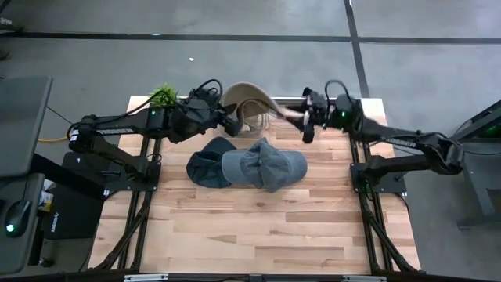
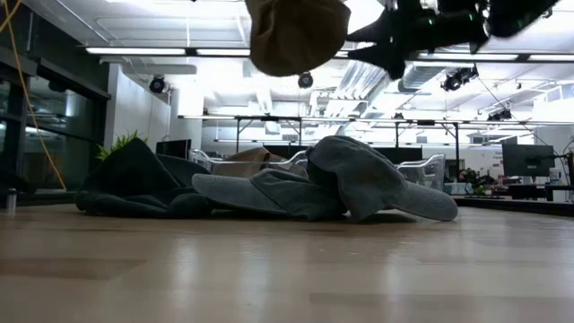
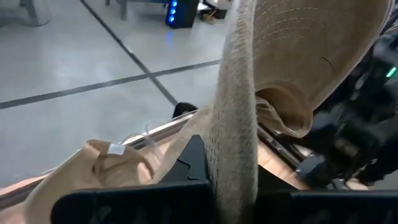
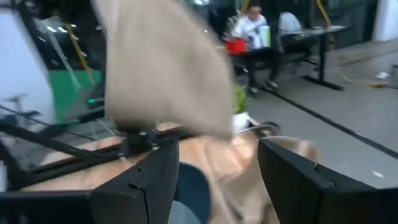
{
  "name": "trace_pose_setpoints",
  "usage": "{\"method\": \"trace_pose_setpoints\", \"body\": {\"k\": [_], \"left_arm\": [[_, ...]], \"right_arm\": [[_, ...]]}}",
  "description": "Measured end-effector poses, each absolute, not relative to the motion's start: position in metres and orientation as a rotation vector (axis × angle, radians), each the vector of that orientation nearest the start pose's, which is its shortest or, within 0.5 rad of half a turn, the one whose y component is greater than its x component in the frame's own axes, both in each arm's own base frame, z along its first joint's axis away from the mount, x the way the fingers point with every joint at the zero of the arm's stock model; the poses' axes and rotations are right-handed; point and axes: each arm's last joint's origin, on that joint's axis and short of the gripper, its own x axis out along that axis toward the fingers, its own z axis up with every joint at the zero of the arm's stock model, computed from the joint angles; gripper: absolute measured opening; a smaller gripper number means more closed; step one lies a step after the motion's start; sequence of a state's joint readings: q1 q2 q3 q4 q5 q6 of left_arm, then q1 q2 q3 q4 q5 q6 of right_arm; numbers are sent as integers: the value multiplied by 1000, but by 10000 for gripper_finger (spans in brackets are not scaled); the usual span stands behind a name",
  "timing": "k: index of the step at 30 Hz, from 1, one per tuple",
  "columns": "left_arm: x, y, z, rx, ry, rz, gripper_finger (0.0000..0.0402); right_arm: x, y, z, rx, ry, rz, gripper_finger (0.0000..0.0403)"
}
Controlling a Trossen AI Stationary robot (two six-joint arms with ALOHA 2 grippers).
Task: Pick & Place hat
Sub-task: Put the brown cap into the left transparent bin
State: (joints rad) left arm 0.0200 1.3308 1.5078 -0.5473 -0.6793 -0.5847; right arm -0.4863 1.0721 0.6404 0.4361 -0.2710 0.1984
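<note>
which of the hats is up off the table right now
The tan hat, held up at the table's far edge by the shut left gripper. The dark cap and grey cap lie on the table.

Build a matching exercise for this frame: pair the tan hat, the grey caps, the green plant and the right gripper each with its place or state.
Things:
1. tan hat
2. grey caps
3. green plant
4. right gripper

Places or states:
A. at the table's far left corner
B. open, beside the hat's brim
C. held up off the table, clamped in the left gripper
D. lying piled on the wooden table

Pairs: 1-C, 2-D, 3-A, 4-B
</note>
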Motion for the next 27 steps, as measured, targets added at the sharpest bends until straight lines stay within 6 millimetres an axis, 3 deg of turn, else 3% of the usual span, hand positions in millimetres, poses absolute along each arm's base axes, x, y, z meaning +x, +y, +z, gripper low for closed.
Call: {"method": "trace_pose_setpoints", "body": {"k": [4, 8, 27], "left_arm": [[274, 23, 435, -452, 92, 735, 0], [276, 23, 440, -465, 53, 694, 0], [280, 20, 454, -490, -55, 557, 0]], "right_arm": [[209, -94, 276, 174, -166, -218, 213], [209, -91, 264, 171, -166, -262, 213], [237, -91, 287, 105, -256, -191, 213]]}}
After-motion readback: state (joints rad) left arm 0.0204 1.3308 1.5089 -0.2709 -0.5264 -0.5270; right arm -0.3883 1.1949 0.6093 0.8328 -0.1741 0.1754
